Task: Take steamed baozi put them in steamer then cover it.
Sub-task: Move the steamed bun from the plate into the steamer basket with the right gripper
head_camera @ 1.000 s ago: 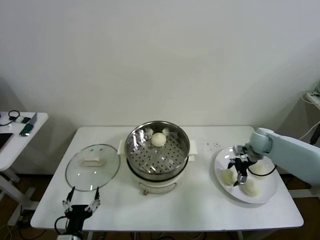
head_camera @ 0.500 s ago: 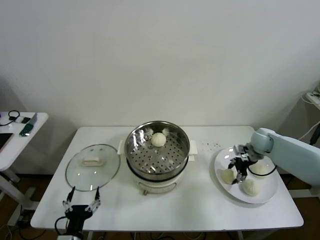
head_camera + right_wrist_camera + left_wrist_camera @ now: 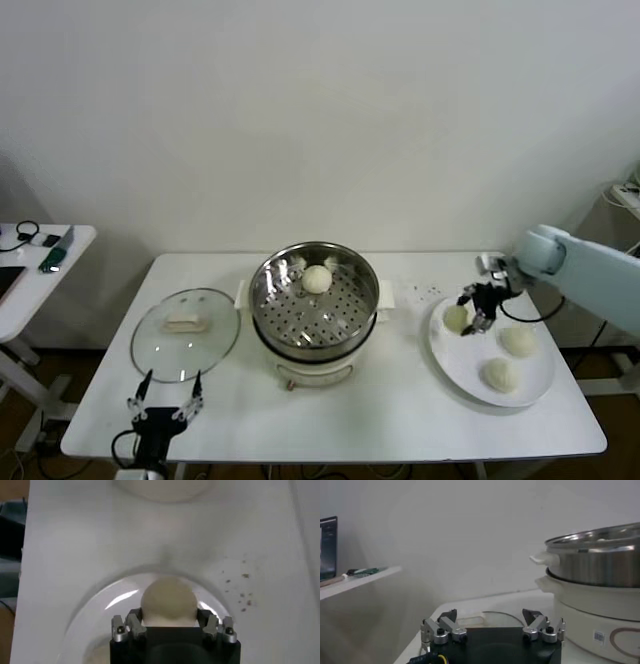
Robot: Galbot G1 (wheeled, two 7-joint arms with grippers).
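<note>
With the right gripper [image 3: 470,318] clamped on a baozi [image 3: 168,601], the soft bun could be squashed or dropped short of the steamer [image 3: 314,300]

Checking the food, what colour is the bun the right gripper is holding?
Cream-white bun, clearest in the right wrist view.

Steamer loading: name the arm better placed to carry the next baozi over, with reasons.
Right. The right gripper is shut on a baozi above the white plate, beside the steamer. The left gripper hangs open at the table's front edge near the glass lid, holding nothing.
</note>
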